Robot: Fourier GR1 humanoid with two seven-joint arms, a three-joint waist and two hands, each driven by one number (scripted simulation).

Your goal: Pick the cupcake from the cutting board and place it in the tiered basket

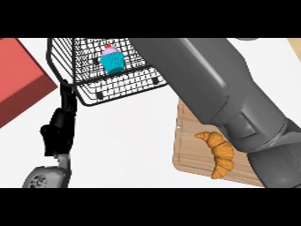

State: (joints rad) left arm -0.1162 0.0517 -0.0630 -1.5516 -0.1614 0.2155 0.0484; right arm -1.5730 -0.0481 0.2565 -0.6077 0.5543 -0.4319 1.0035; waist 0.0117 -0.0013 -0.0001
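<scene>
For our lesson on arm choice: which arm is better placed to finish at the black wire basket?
Probably right: its grey forearm stretches over the wooden cutting board to the black wire basket holding the pink-frosted teal-wrapped cupcake; the black left hand rests lower left.

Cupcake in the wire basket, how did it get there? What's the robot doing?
The cupcake lies on its side in the black tiered basket. The robot's big grey right arm stretches across the cutting board toward the basket; its robot hand is hidden. A croissant lies on the board. The left robot hand shows below the basket.
</scene>
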